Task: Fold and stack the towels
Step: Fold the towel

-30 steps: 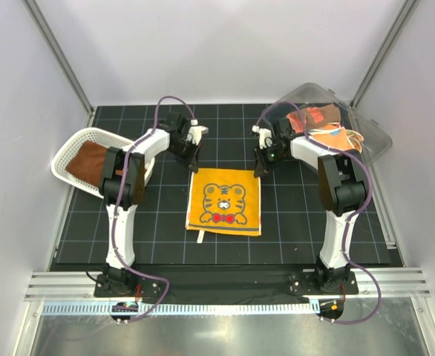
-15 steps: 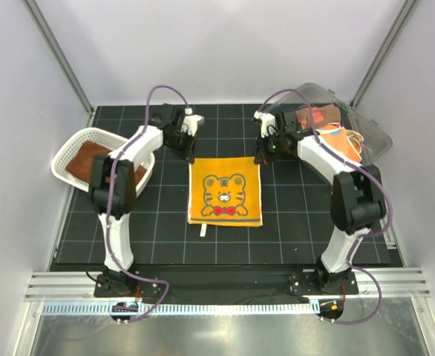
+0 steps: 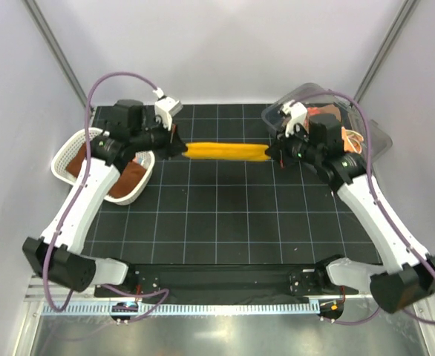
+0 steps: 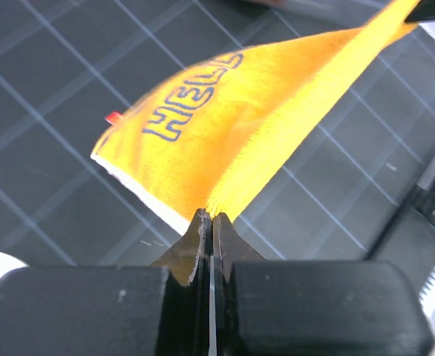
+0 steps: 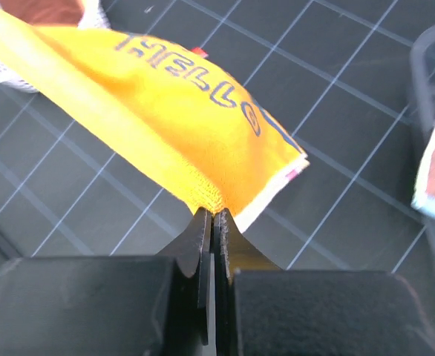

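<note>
An orange-yellow towel [image 3: 226,150] with blue lettering hangs stretched in the air between both grippers, seen edge-on as a narrow band in the top view. My left gripper [image 3: 179,148] is shut on its left corner; the cloth [image 4: 240,126] fans out from the closed tips [image 4: 211,217]. My right gripper [image 3: 271,153] is shut on the opposite corner, with the same towel [image 5: 180,119] leaving its tips [image 5: 212,213]. A rust-brown towel [image 3: 132,176] lies in the white mesh basket [image 3: 70,146] on the left. More towels [image 3: 335,126] sit in the clear plastic bin [image 3: 373,133] at the back right.
The black gridded mat [image 3: 225,215] covers the table under the hanging towel. Basket and bin flank the back corners, close to each arm. Metal frame posts rise at the back left and back right.
The towel was lying flat on the mat with its tiger picture up. Both grippers closed on its far corners and lifted it, stretching it taut toward the back.
</note>
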{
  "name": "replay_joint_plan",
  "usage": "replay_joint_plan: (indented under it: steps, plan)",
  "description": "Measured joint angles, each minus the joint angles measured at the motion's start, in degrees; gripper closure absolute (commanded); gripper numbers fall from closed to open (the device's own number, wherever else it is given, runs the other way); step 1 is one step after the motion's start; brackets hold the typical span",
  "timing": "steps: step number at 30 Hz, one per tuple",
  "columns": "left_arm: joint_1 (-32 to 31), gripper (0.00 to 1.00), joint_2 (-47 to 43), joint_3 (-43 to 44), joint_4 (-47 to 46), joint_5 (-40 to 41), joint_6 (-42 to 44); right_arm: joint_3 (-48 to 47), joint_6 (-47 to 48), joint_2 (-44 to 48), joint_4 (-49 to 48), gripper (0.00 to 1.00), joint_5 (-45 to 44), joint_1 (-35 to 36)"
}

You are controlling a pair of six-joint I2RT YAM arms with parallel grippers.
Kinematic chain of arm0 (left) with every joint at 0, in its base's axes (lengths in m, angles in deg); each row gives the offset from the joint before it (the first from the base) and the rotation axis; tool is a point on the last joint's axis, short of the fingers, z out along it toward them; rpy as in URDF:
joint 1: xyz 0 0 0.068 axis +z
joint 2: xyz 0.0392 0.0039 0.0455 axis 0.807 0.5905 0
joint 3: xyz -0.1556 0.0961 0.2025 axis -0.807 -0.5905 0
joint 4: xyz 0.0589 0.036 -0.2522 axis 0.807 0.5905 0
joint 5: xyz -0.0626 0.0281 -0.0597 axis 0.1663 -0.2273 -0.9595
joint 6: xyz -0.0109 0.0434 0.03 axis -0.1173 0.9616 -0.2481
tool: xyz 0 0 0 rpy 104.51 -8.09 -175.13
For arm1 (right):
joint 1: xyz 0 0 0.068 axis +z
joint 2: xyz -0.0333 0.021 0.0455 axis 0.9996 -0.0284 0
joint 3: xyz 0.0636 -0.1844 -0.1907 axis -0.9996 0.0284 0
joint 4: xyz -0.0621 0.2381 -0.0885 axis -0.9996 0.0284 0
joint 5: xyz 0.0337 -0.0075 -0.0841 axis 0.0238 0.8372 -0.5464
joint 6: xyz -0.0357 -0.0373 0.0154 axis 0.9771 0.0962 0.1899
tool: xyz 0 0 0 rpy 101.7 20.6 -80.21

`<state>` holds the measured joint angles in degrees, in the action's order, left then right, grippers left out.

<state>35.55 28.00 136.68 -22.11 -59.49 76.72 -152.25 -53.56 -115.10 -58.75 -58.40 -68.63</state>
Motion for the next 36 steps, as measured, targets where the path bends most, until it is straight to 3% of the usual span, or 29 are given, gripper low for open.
replay_joint_plan:
  steps: [5,10,13,18,24,31,36]
  plan:
    - [-5.0,1.0,-5.3,-5.3,2.5,-0.3,-4.3,3.3,-3.4,7.6,2.7,0.99,1.1,0.8]
    - [-5.4,1.0,-1.4,-4.2,4.2,2.9,-7.5,3.4,-4.4,7.3,2.8,0.99,0.6,0.9]
    - [-3.5,1.0,7.1,-2.1,4.3,5.6,-8.6,3.4,-4.4,1.9,1.1,0.99,-0.4,0.9]
    - [0.3,1.0,23.5,0.8,2.2,9.4,-8.9,4.6,-4.4,-15.1,-6.8,0.99,-0.9,0.3]
    - [4.0,1.0,40.0,12.7,0.5,8.0,-6.9,0.8,-3.7,-35.1,-12.3,0.99,1.9,-1.8]
    - [4.2,1.0,41.5,14.9,-0.4,6.6,-3.5,-3.3,-0.2,-38.8,-15.2,0.99,2.0,-2.8]
    - [4.1,1.0,38.4,9.2,-1.8,6.0,-2.5,-3.5,1.5,-37.1,-15.4,0.99,2.0,-3.0]
